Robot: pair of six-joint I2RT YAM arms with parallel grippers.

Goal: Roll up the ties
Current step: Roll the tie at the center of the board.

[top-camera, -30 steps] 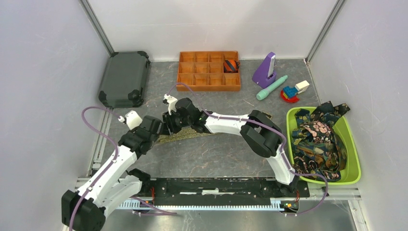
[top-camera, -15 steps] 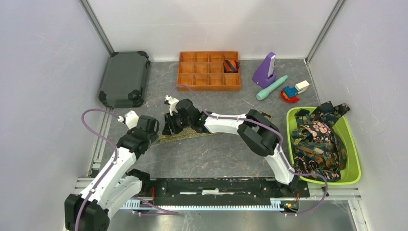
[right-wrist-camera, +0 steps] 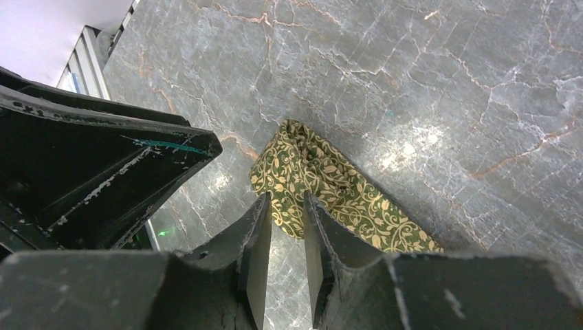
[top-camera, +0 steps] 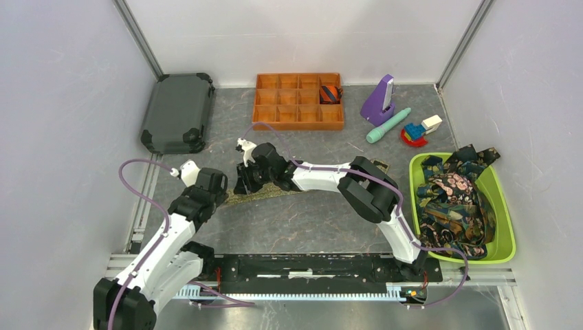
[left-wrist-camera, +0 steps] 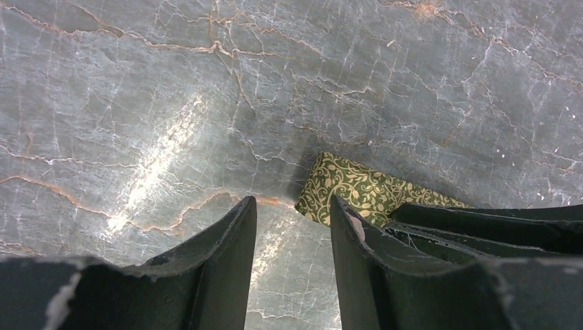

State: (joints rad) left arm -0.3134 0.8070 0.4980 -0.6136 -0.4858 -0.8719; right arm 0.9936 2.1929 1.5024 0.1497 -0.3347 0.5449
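The olive-green tie (top-camera: 271,193) with a fine leaf pattern lies flat on the grey table, its left end folded over. My right gripper (top-camera: 245,180) is at that end. In the right wrist view the gripper (right-wrist-camera: 287,199) has its jaws nearly together, with the edge of the folded tie end (right-wrist-camera: 302,172) between the tips. My left gripper (top-camera: 214,187) stands just left of the tie, open and empty (left-wrist-camera: 292,206), with the tie end (left-wrist-camera: 357,189) beside its right finger. A rolled orange-navy striped tie (top-camera: 331,93) sits in the orange tray (top-camera: 298,115). Several dark patterned ties (top-camera: 454,203) fill the green bin (top-camera: 505,237).
A dark hard case (top-camera: 177,112) lies at the back left. A purple stand (top-camera: 378,100), a teal stick (top-camera: 388,125) and toy blocks (top-camera: 419,129) sit at the back right. The left arm's finger (right-wrist-camera: 103,172) shows close beside the right gripper.
My left gripper has stayed beside the tie's end. The right gripper has stayed at the folded end.
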